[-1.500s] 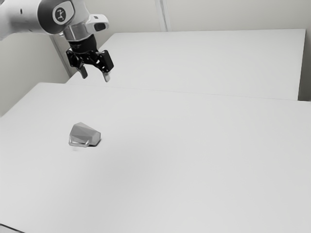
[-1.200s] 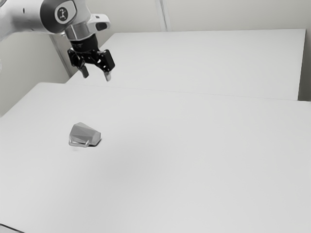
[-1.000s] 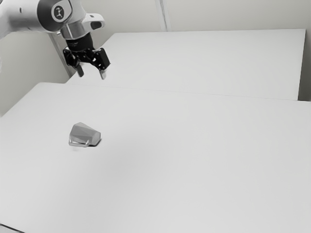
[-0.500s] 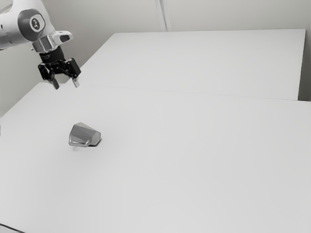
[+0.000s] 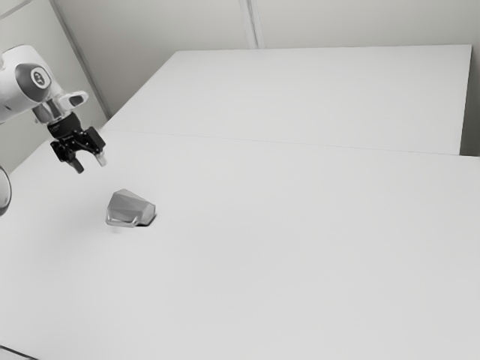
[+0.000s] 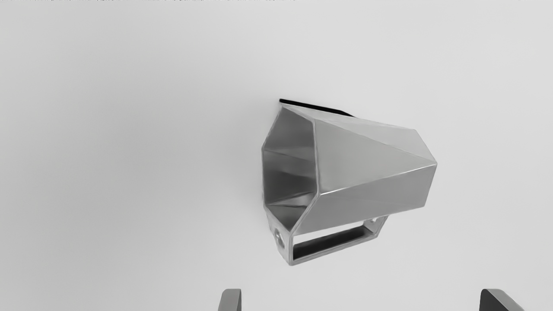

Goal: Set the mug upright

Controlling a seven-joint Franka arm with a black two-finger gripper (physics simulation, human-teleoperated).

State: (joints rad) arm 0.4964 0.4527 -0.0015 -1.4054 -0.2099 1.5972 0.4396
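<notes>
Faceted metal mug, one, lying on its side on the table; your gripper, one, above, fingers spread, empty.

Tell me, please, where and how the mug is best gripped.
Probably across the narrow end of the mug, coming from above: it lies on its side, tapers that way, and its handle juts out sideways, nearer the wide mouth.

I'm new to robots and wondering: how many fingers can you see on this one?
2: a dark finger nearer the exterior view's left, and a pale-tipped finger nearer its right, spread apart, not touching the tipped-over mug.
</notes>
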